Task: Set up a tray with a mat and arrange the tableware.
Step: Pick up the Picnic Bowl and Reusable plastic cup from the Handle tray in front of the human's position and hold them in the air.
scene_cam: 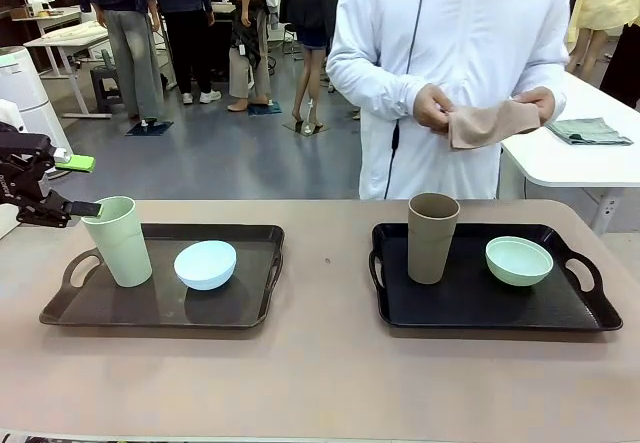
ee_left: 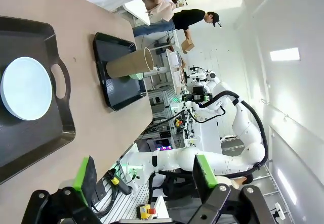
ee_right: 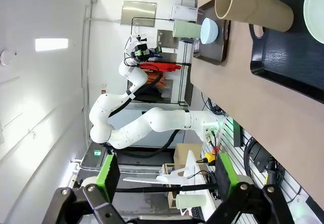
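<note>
Hovering with fingers apart, my left hand [scene_cam: 78, 185] is higher than the pale green cup [scene_cam: 118, 240] on the left tray [scene_cam: 150, 308]; a sideways drift would clear both it and the light blue bowl [scene_cam: 205, 264]; my right hand [ee_right: 164, 176] gapes apart too.

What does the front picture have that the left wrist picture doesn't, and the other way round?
Front picture's extra: the pale green cup, standing on the left tray. Left wrist picture's extra: the white right arm, farther off past the table edge. Both have: the light blue bowl, the brown cup, the right tray and the open left gripper.
</note>
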You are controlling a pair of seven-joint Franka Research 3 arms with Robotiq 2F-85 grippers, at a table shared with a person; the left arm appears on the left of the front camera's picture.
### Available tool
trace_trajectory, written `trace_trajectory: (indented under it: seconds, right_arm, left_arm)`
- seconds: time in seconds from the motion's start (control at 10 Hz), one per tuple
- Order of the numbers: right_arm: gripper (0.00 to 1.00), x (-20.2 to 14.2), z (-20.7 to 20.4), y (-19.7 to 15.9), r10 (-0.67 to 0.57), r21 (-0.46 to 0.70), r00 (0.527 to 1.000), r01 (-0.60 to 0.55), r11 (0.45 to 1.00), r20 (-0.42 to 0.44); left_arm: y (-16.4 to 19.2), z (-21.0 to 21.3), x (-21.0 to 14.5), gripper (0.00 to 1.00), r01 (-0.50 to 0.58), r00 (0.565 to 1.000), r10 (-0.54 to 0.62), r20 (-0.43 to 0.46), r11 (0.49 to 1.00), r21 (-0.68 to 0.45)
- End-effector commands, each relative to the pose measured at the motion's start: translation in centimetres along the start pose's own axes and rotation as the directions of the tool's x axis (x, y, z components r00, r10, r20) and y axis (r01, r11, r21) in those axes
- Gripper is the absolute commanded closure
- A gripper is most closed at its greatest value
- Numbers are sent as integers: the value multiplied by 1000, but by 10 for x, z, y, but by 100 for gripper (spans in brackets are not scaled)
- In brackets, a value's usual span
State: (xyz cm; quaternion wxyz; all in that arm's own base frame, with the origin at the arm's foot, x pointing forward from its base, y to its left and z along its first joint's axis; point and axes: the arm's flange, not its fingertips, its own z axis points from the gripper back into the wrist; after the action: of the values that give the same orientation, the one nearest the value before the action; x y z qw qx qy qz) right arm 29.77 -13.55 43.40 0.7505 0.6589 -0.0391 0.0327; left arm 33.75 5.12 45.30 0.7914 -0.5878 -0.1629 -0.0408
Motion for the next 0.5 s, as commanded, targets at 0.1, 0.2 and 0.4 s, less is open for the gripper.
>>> trace_trajectory:
  seconds: [0.1, 0.2, 0.4]
  right_arm:
    - [0, -1, 2, 3, -2, -21, 1000, 2, 1000, -2]
    - [0, -1, 2, 3, -2, -21, 1000, 2, 1000, -2]
    - [0, -1, 2, 3, -2, -21, 1000, 2, 1000, -2]
  left_arm:
    - [0, -1, 0, 0, 19, 1000, -18, 15, 1000, -20]
    - [0, -1, 0, 0, 19, 1000, -18, 15, 1000, -20]
    - [0, -1, 0, 0, 19, 1000, -18, 15, 1000, -20]
